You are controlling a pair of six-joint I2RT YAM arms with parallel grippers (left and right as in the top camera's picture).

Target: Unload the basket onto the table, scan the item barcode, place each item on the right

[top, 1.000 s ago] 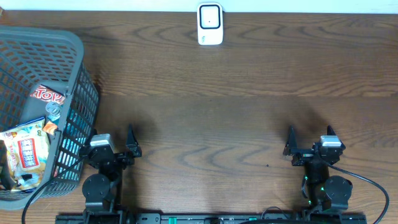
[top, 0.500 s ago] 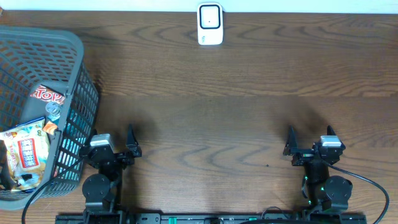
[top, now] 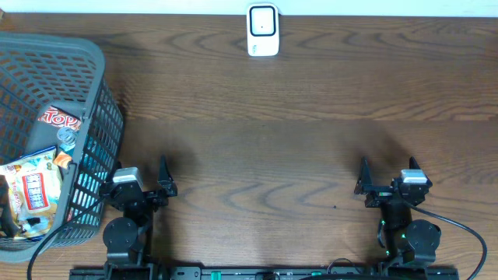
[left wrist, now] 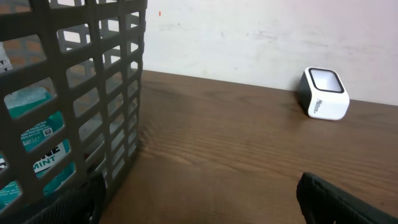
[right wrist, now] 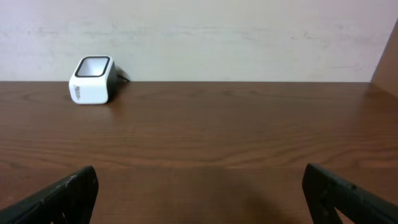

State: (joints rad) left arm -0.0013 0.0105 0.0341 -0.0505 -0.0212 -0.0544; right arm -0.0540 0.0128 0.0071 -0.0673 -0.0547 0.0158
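Wooden table (top: pixel 296 155): basket (top: pixel 95 62) left (snacks (top: pixel 35 190) inside), scanner (top: pixel 263 29) far.

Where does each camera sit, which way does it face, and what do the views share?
Overhead: above the table, looking straight down; basket left, scanner far edge, left arm and right arm near edge.
Left wrist: low on the left arm, facing the far wall; basket, scanner, left fingers at bottom corners.
Right wrist: low, facing the far wall; scanner, right fingers at bottom corners.
Shared: scanner in all three.

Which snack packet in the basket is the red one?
The red packet with white lettering, farthest back in the grey basket; the pale yellow packet lies nearer the arms.
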